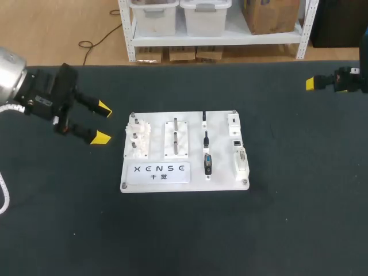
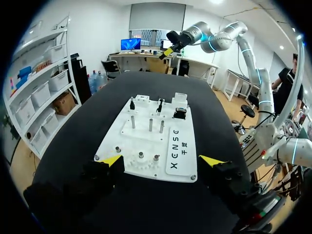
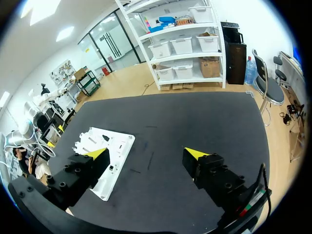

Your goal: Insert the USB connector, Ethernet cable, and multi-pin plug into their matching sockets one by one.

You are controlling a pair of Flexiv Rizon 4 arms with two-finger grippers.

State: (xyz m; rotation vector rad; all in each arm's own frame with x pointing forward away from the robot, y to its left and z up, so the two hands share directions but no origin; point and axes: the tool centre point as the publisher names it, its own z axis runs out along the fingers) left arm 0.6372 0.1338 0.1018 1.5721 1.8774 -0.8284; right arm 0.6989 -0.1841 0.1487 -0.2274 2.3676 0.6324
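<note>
A white board (image 1: 172,172) lies mid-table. In a column on its right half stand three black plugs: a small USB connector (image 1: 204,117), the Ethernet cable's plug (image 1: 206,138) and the wider multi-pin plug (image 1: 207,164). White sockets (image 1: 240,160) line the board's right edge. My left gripper (image 1: 102,122) hovers open just left of the board with nothing between its fingers; in its wrist view the board (image 2: 124,131) lies ahead of the gripper (image 2: 162,161). My right gripper (image 1: 313,84) is at the far right, well away from the board (image 3: 122,146), and is open and empty (image 3: 147,153).
The board's left half carries white peg fixtures (image 1: 138,141) and a flat white plate with three upright metal pins. A printed label plate (image 1: 160,171) covers its near left corner. Dark table cloth (image 1: 184,230) surrounds the board on all sides.
</note>
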